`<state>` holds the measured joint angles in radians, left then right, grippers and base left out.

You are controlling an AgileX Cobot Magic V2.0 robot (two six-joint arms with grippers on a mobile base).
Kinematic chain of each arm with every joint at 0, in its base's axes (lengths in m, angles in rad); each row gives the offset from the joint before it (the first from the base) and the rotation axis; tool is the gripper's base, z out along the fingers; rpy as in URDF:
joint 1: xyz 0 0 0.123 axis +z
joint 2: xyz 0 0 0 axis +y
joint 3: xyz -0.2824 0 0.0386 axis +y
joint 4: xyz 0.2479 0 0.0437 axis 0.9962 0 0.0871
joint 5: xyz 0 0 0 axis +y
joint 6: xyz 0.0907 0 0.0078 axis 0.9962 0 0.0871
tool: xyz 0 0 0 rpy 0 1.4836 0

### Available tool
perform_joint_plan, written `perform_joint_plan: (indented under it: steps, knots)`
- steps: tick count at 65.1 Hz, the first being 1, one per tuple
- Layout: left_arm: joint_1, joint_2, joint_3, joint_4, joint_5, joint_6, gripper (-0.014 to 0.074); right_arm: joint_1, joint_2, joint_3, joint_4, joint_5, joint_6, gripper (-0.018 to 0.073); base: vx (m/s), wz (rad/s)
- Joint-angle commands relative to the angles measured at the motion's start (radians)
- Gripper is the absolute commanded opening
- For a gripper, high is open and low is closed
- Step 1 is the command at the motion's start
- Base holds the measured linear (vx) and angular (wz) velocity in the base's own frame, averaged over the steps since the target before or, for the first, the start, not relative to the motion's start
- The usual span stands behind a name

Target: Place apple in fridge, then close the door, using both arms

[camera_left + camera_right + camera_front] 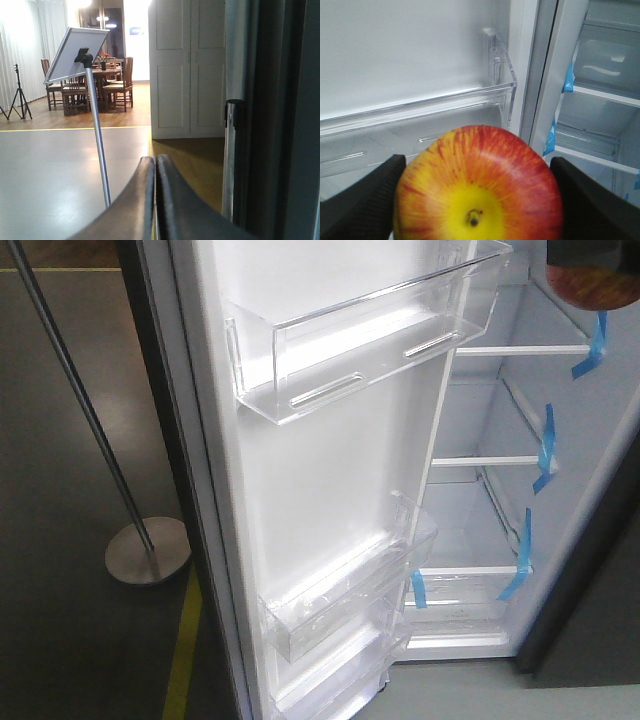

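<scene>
The apple (477,187), red with yellow streaks and stem end facing the camera, fills the bottom of the right wrist view. My right gripper (477,172) is shut on it, with a black finger (360,200) on each side. In the front view the apple (598,285) shows blurred at the top right corner, in front of the fridge (495,505) interior. The fridge's white shelves carry blue tape strips. The door (330,470) stands wide open, white lining and clear bins facing me. My left gripper (155,162) is shut on nothing, beside a dark grey upright panel (280,120).
A metal pole on a round base (148,550) stands on the floor left of the door, near a yellow floor line (183,660). The left wrist view shows that pole (97,140) carrying a tilted board, a white cupboard (187,70) and dining chairs behind.
</scene>
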<state>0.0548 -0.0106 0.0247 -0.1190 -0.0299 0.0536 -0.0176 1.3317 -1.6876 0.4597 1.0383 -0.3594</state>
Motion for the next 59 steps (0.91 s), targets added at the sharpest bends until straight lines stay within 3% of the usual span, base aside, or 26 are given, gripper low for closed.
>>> perform_joint_plan:
  steps: [1, 59]
  knots:
    - [-0.005, -0.015, -0.018, -0.004, -0.078, -0.011, -0.0007, -0.004, -0.026, -0.034, 0.027, -0.070, -0.007, 0.0262, 0.01, -0.01]
    - [-0.005, -0.015, -0.018, -0.004, -0.078, -0.011, -0.0007, -0.004, -0.026, -0.034, 0.027, -0.070, -0.005, 0.0262, 0.00, -0.01]
